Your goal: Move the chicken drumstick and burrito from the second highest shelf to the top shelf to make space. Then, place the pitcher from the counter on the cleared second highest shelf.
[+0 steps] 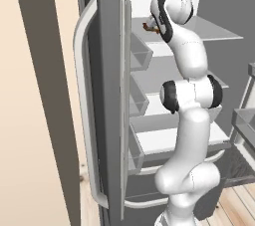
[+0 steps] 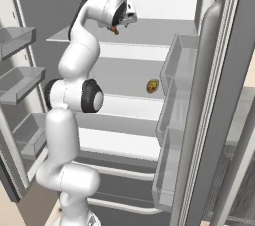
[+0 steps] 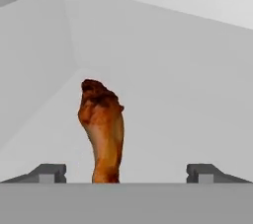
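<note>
Tool (image 3: 126,173) is standing wide open at the top shelf (image 2: 149,33) of the open refrigerator, with its two dark fingertips (image 3: 49,172) sitting far apart along the bottom of the hand view. Chicken drumstick (image 3: 101,131) is showing between those tips, nearer the left-hand one in that view and touching neither: a clear gap is showing on each side of it. Its thick, dark reddish-brown end is pointing away from the hand and its narrower end is running down toward the bottom of the view. Whether it is lying fully on the shelf or tilting against something cannot be told from these pictures.

In the right base view the tool (image 2: 118,27) is hanging just over the top shelf near its left-hand part, with a small reddish piece, the chicken drumstick (image 2: 115,30), showing directly under it. In the left base view the same drumstick (image 1: 149,26) is peeking out beside the wrist at the front of the top shelf (image 1: 209,30).

Burrito (image 2: 153,86) is sitting on the second highest shelf (image 2: 124,78), toward its right end, close to the door-side wall and well apart from the tool. It is appearing as a small tan oval with darker filling.

White arm (image 2: 74,90) is rising from the base and bending into the refrigerator. Door bins (image 2: 182,63) are lining the open door at right.

No brand marks, labels or readable writing are showing on any surface.
</note>
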